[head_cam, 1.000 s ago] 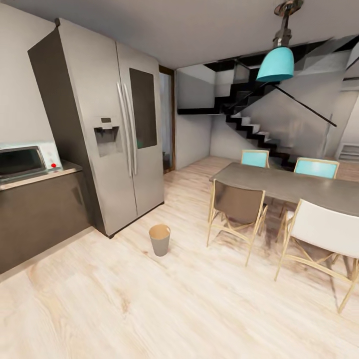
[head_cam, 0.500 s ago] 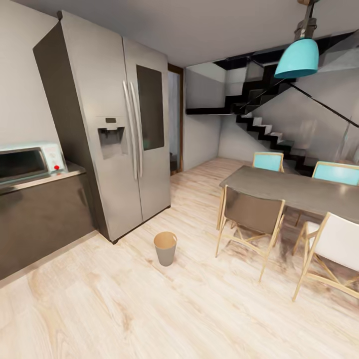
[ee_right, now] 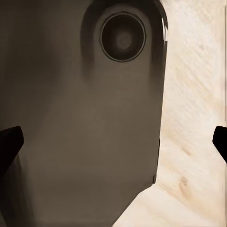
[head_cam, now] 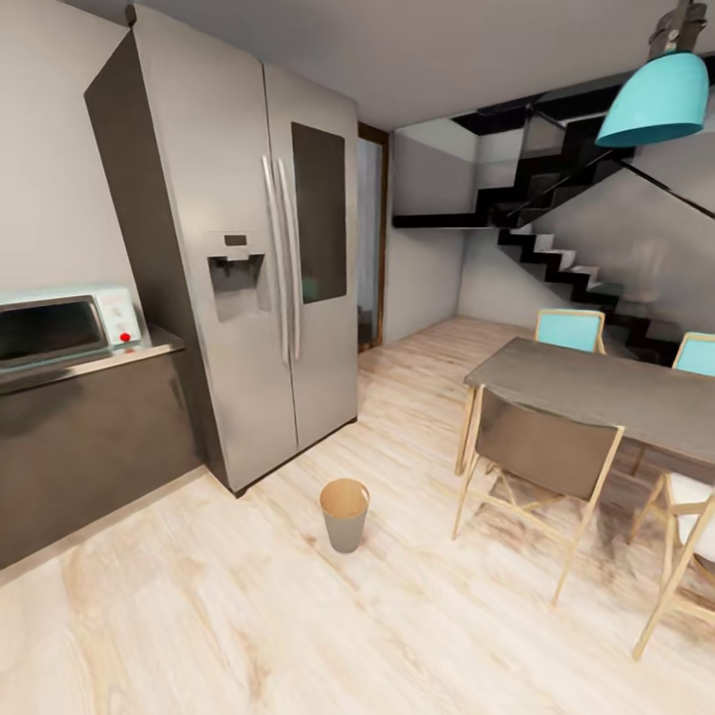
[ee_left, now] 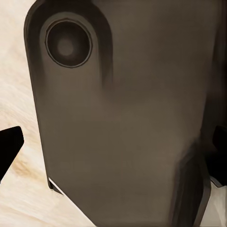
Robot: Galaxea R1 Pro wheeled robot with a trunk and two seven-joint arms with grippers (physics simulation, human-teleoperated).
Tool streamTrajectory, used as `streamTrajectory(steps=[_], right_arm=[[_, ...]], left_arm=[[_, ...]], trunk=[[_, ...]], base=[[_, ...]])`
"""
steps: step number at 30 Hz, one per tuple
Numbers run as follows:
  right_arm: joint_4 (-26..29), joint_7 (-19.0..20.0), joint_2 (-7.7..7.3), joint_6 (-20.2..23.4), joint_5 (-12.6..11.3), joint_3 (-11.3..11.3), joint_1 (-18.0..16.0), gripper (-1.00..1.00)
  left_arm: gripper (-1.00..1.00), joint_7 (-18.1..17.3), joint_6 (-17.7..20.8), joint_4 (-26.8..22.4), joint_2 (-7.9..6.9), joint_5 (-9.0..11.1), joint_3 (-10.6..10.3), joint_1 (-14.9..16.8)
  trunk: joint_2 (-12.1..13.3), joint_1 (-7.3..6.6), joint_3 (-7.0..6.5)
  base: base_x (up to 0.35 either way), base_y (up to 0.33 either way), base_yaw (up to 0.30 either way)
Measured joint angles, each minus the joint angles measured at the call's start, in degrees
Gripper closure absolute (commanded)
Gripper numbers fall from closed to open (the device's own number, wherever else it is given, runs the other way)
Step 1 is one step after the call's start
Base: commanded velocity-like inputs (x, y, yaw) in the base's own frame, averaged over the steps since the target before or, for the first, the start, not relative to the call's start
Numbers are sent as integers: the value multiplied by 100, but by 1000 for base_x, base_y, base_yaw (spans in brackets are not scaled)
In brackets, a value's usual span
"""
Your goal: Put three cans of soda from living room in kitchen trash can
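Here your head view looks across pale wood flooring (head_cam: 298,616) to the tash can (head_cam: 345,514), which stands upright on the bare floor, apart from everything else. Its brown-tan mouth faces up toward you; the part of the inside you can see looks empty, but the bottom is hidden. Just behind it rises the steel double-door refrigerator (head_cam: 253,248), and to its left a dark counter (head_cam: 89,437) carries a microwave (head_cam: 65,326). To the right of the can, a brown chair (head_cam: 541,462) is drawn up to the grey dining table (head_cam: 606,387), with teal chairs (head_cam: 569,328) on the far side and a teal pendant lamp (head_cam: 660,99) above. Farthest back, a black staircase (head_cam: 566,258) climbs the wall.

In each wrist view you see black fingertips at opposite edges, the left gripper (ee_left: 113,151) and the right gripper (ee_right: 113,142) both spread wide with nothing between them, in front of a dark robot panel.
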State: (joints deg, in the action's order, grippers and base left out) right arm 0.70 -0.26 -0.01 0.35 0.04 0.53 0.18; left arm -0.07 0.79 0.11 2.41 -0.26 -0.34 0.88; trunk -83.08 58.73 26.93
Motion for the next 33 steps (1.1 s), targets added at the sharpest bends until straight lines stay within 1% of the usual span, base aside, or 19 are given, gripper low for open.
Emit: streamTrajectory(steps=[7, 17, 23, 33], right_arm=[[0, 0, -7, 0, -3, 0, 0, -100], [0, 0, -8, 0, -11, 0, 0, -100], [0, 0, -8, 0, -12, 0, 0, -100], [-5, 0, -7, 0, -12, 0, 0, -100]], left_arm=[[-100, 5, 0, 1, 5, 0, -1, 0], [-100, 0, 0, 2, 12, 0, -1, 0], [-100, 2, 2, 5, 14, 0, 3, 0], [-100, 4, 8, 5, 13, 0, 7, 0]], trunk=[[0, 0, 0], [0, 0, 0], [0, 0, 0], [0, 0, 0]], base=[[344, 0, 19], [344, 8, 88], [325, 125, 12], [288, 196, 2]])
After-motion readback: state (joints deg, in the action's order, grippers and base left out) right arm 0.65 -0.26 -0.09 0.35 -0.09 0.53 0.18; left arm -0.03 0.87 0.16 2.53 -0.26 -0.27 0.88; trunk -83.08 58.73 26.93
